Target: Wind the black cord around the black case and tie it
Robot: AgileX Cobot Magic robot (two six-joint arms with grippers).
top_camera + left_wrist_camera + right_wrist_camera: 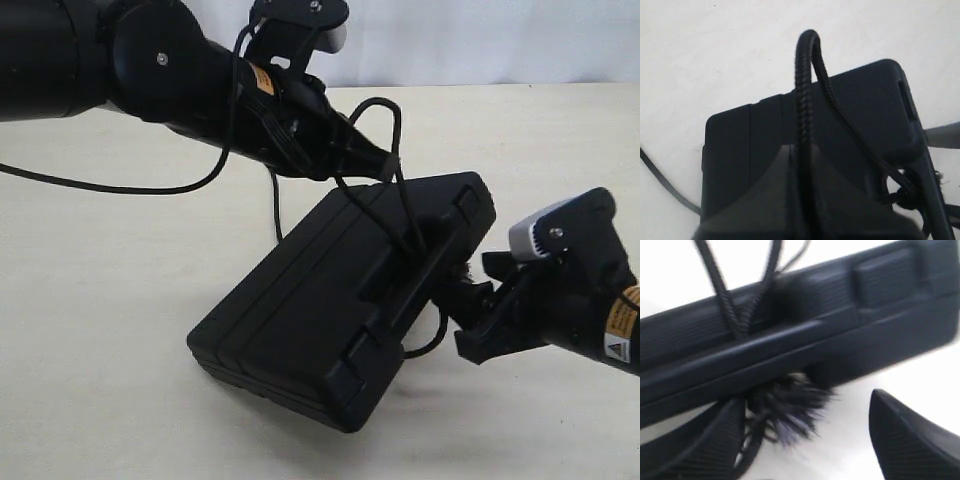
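The black case lies tilted on the pale table, one long edge propped up. The black cord arches up from my left gripper, which is shut on it above the case's raised edge. From there the cord runs down across the case into the handle slot. In the left wrist view the braided cord rises from between the closed fingers over the case. My right gripper stands open beside the case's edge. The cord's frayed tuft lies between its fingers, against the case.
A stretch of the black cord trails over the table at the left behind the case. Bare pale table lies to the left and front of the case.
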